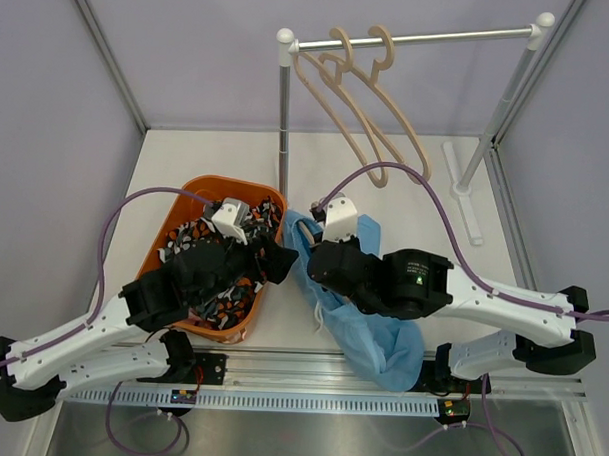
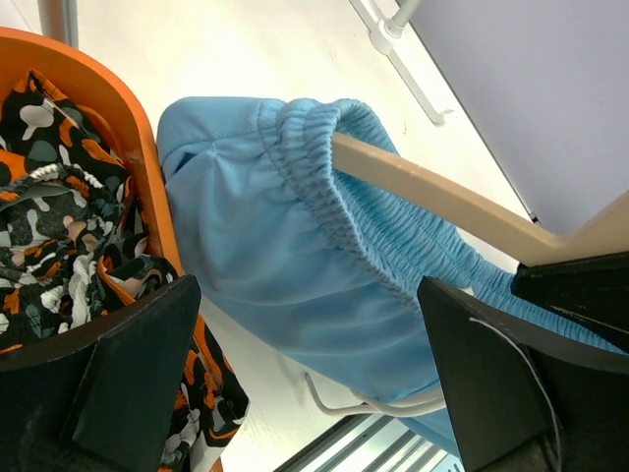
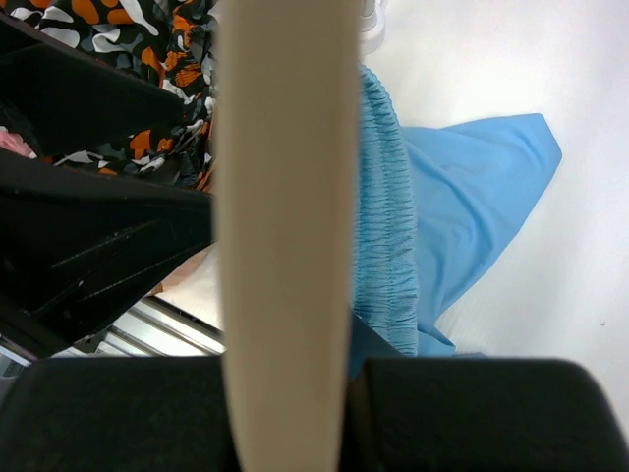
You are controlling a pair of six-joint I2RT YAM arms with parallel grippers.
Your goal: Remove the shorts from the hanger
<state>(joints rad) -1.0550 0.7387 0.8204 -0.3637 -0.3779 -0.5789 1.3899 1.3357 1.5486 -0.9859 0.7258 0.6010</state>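
Note:
The light blue shorts (image 1: pixel 366 325) hang over the table with a beige hanger (image 2: pixel 442 202) still through their elastic waistband (image 2: pixel 324 147). My right gripper (image 3: pixel 285 393) is shut on the hanger's arm (image 3: pixel 285 197), just right of the basket in the top view (image 1: pixel 316 246). My left gripper (image 2: pixel 305 300) is open, its jaws wide apart and just short of the blue fabric, at the shorts' left edge (image 1: pixel 276 259). The black, orange and white shorts (image 1: pixel 218 275) lie in the orange basket (image 1: pixel 201 189). The pink pair is not plainly in view.
A clothes rack (image 1: pixel 411 37) stands at the back with two bare beige hangers (image 1: pixel 364 100) on its rail. Its post (image 1: pixel 284 137) rises just behind the basket. A white drawstring (image 2: pixel 364 403) trails from the shorts near the table's metal front rail (image 1: pixel 309 373).

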